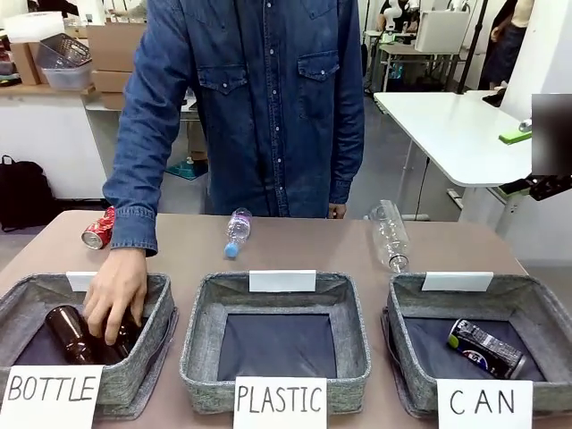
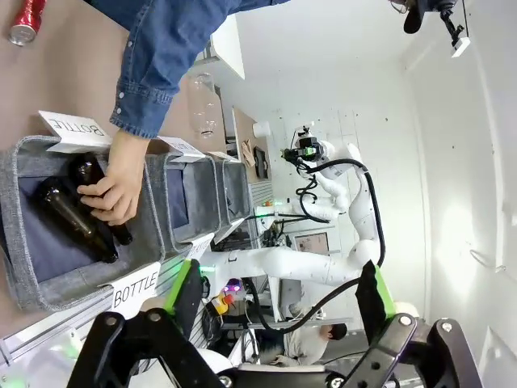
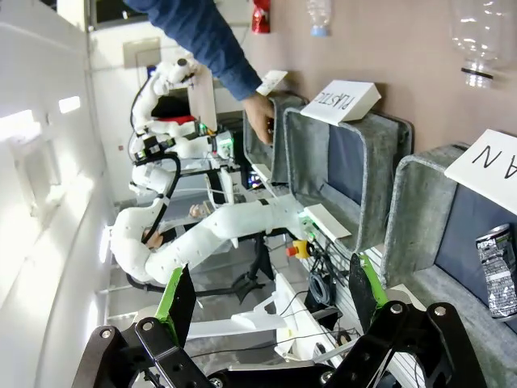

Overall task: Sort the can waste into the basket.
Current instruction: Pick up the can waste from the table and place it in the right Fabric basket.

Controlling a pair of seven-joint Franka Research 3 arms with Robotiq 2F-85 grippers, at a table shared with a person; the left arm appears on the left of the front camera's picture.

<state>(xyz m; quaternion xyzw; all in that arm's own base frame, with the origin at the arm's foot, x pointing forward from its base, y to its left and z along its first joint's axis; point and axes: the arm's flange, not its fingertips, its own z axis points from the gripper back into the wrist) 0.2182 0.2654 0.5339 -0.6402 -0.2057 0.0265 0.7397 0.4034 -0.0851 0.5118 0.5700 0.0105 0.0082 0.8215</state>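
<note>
On the front camera I see the black can [image 1: 485,349] lying on its side inside the CAN basket [image 1: 529,288], at the right end of the row of three bins. The red can [image 1: 98,228] lies on the table [image 1: 304,246] at the far left, just behind the person's denim sleeve, well apart from that basket. The person's hand [image 1: 116,299] reaches down into the BOTTLE bin [image 1: 134,380] and rests on the brown bottles [image 1: 70,332] there. A small clear bottle [image 1: 237,231] with a blue cap lies behind the PLASTIC bin [image 1: 201,357], and a large clear bottle [image 1: 390,234] lies behind the CAN basket. On my left wrist camera the left gripper [image 2: 281,299] has its fingers spread wide with nothing between them. Beyond it the hand grips a brown bottle in the BOTTLE bin, and the red can sits at the top left corner. On my right wrist camera the right gripper [image 3: 271,299] is likewise spread wide and empty. The black can shows at the right edge, down in the CAN basket, with the red can far off on the table.
</note>
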